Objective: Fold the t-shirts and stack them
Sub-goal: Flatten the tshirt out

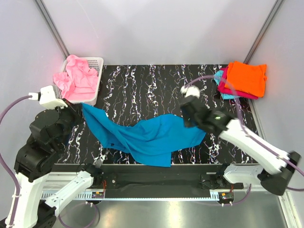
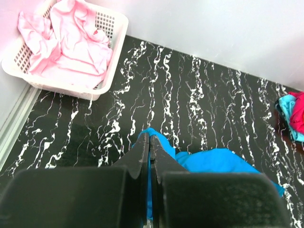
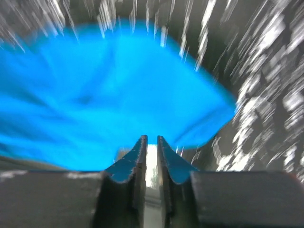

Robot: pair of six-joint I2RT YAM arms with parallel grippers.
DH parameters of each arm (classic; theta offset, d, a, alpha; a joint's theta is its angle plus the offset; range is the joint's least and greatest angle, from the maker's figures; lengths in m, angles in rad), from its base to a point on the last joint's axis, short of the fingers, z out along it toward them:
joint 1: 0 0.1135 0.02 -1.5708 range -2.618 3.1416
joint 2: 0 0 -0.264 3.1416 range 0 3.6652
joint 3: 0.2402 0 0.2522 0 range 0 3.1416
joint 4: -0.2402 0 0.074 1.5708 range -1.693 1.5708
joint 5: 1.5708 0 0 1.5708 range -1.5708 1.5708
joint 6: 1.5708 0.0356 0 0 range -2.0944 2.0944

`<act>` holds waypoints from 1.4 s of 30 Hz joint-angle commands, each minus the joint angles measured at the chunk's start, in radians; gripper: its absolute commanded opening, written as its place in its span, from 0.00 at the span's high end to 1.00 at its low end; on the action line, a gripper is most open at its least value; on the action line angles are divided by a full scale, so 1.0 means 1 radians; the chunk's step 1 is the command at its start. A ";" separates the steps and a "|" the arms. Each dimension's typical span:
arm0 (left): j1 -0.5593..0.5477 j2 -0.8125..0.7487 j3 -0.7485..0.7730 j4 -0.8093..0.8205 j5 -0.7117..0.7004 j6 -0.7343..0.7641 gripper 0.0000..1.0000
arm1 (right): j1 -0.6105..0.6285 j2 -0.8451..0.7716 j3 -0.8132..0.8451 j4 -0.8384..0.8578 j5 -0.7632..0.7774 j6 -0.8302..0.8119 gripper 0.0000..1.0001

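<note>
Now, left gripper (image 2: 150, 141): fingers pressing together on a corner of the teal-blue t-shirt (image 1: 147, 135).
right gripper (image 3: 151, 142): jaws narrowed to a slit, moving over the shirt's opposite edge; view blurring.
teal-blue t-shirt: hanging from the left gripper, the rest lying on the table (image 1: 142, 80).
white basket (image 2: 114, 28): sitting ahead-left of the left gripper, holding a pink t-shirt (image 2: 71, 42).
orange t-shirt (image 1: 247, 76): lying beyond the right gripper, topping 1 stack.
</note>
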 commanded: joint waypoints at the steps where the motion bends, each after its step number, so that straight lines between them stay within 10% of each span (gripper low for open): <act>1: -0.001 -0.026 -0.028 0.042 0.010 -0.002 1.00 | 0.000 0.005 -0.163 0.077 -0.189 0.085 0.73; 13: -0.001 -0.046 -0.081 0.045 0.002 -0.017 1.00 | 0.040 -0.115 -0.538 0.356 -0.545 0.323 0.61; 42: -0.001 -0.069 -0.105 0.042 -0.004 -0.017 1.00 | 0.152 0.184 -0.737 0.692 -0.581 0.411 0.50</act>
